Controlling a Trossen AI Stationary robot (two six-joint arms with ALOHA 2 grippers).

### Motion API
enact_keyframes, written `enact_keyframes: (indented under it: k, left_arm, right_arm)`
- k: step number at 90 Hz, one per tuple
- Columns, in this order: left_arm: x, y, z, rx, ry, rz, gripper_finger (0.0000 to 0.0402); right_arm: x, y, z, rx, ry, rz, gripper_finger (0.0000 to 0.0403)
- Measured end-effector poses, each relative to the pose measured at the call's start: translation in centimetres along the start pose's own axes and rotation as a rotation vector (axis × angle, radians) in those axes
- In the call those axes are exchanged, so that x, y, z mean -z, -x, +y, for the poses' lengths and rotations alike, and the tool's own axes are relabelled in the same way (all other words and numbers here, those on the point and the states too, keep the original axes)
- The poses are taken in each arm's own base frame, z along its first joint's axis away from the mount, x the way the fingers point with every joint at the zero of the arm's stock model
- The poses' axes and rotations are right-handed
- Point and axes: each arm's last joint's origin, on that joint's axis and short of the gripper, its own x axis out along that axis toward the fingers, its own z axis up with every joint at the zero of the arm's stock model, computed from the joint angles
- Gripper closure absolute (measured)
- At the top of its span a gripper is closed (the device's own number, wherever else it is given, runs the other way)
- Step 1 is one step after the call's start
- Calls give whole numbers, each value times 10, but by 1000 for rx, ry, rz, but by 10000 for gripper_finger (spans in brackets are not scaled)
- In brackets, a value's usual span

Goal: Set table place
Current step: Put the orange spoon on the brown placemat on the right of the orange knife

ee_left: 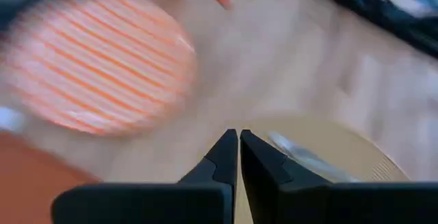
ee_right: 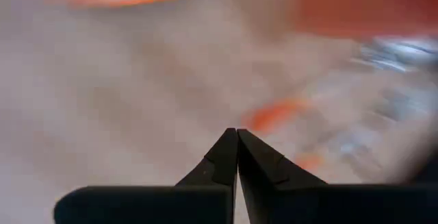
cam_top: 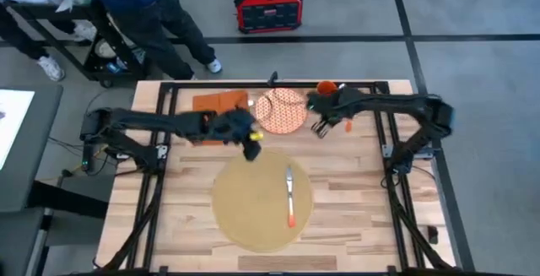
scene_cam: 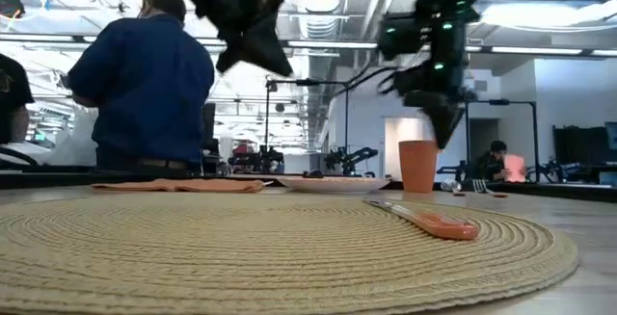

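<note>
Placemat — woven, light, floppy, best pinched at its rim; left gripper and right gripper — both clenched, empty.

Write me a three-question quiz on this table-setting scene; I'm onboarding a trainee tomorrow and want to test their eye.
1. True or false: the orange-handled knife lies on the large round tan woven placemat.
2. Which item sits between the rust-orange rectangular napkin and the orange cup along the far edge of the light wooden table? A) a bowl B) the orange-and-white patterned round plate C) a bottle
3. Fill in: both the left gripper and the right gripper have their fingers ____.

Key: 1 true; 2 B; 3 shut
</note>
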Motion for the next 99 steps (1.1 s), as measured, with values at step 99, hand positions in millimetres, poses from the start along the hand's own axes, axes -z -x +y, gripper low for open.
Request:
enact_keyframes:
  k: [99]
  left_arm:
    - [-4,34,143,-148,179,24,350]
  right_arm:
    - [-65,-96,-112,-315,-705,-83,396]
